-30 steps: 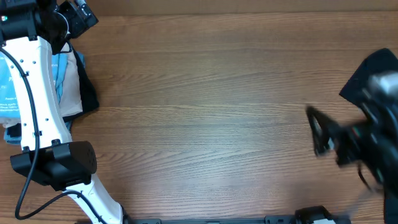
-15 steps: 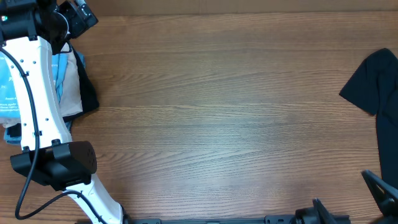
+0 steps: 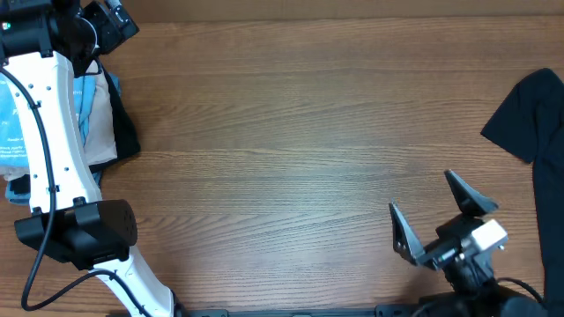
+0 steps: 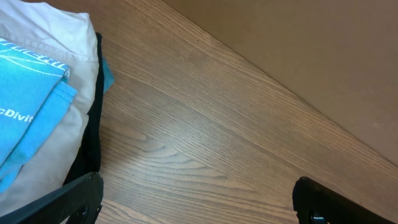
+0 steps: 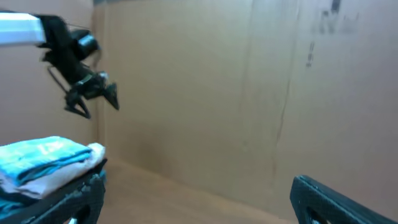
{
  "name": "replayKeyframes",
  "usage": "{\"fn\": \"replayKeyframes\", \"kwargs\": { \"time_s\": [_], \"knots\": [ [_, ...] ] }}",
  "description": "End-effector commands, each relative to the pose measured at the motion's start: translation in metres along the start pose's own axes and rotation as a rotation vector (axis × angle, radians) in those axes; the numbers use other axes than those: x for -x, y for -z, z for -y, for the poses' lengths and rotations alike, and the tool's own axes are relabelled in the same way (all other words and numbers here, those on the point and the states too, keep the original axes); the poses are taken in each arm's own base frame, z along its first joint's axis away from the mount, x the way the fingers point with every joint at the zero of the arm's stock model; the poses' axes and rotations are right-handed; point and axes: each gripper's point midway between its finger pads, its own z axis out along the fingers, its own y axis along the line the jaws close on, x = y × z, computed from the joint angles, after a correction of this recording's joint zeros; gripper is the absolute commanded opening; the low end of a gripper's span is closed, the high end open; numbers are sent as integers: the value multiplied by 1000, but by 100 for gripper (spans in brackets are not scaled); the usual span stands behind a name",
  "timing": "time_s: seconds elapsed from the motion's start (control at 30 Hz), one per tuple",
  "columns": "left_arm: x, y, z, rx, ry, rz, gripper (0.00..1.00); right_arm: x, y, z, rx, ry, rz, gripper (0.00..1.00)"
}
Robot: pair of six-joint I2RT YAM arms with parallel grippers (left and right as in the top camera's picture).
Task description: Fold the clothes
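The clothes, a sky-blue T-shirt (image 4: 25, 124) with white print, lie folded on top of a pile at the table's left edge (image 3: 85, 101). It also shows low on the left in the right wrist view (image 5: 43, 155). My left gripper (image 4: 199, 208) hovers open over bare wood just right of the pile, up in the far left corner (image 3: 106, 25). My right gripper (image 3: 436, 216) is open near the front right of the table, holding nothing, and faces across the table (image 5: 199, 202).
Under the T-shirt lie a cream-beige garment (image 4: 62, 74) and a black one (image 4: 90, 146). Another black garment (image 3: 529, 114) is spread at the right edge. A cardboard wall (image 5: 249, 93) backs the wooden table (image 3: 291, 141). The white left arm (image 3: 53, 132) crosses the pile.
The right arm swung from the right edge, dipped almost out of view at the bottom, and now stands at the front right with its jaws wide. The left arm has not moved.
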Motion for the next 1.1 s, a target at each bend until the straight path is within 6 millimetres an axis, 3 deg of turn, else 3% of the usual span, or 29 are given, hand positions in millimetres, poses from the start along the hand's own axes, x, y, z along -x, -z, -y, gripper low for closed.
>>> {"fn": "replayKeyframes", "kwargs": {
  "time_s": [0.0,0.37,0.6,1.07],
  "knots": [
    [4,8,5,-9,-5,26,100,-36,-2,31,-163,-166,-26,100],
    [4,8,5,-9,-5,26,100,-115,-3,41,-199,-228,-85,100],
    [4,8,5,-9,-6,26,100,-162,9,48,-271,-270,-271,100],
    [4,8,5,-9,-6,26,100,-164,9,49,-276,-271,-278,100]
  ]
}}
